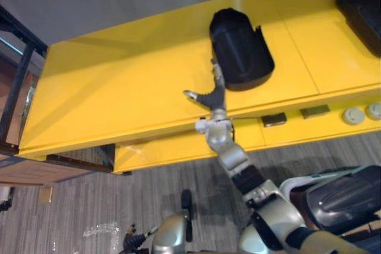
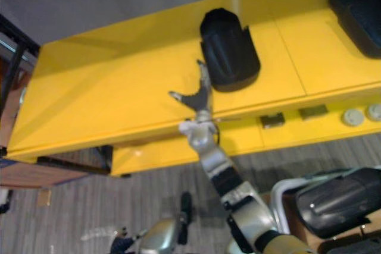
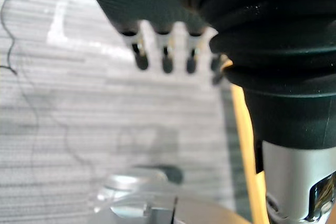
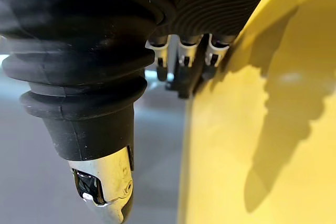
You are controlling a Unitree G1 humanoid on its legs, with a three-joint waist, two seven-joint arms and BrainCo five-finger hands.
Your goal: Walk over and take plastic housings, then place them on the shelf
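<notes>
A black plastic housing (image 1: 240,50) lies on the yellow table top (image 1: 119,81), open end toward the back. My right hand (image 1: 215,95) reaches over the table's front edge, open, with straight fingers pointing along the housing's left side and the thumb spread to the left. The fingertips are beside that side; whether they touch it I cannot tell. The right wrist view shows those straight fingers (image 4: 184,56) beside the yellow surface (image 4: 252,145). A second black housing (image 1: 360,4) lies at the table's far right. My left hand (image 3: 165,59) hangs low over the floor with relaxed fingers, holding nothing.
The table's lower shelf carries two small dark boxes (image 1: 274,120) and two round pale things (image 1: 353,115). A black metal frame (image 1: 15,81) with a wooden board (image 1: 36,171) stands at the left. Grey striped floor (image 1: 149,194) lies below the table.
</notes>
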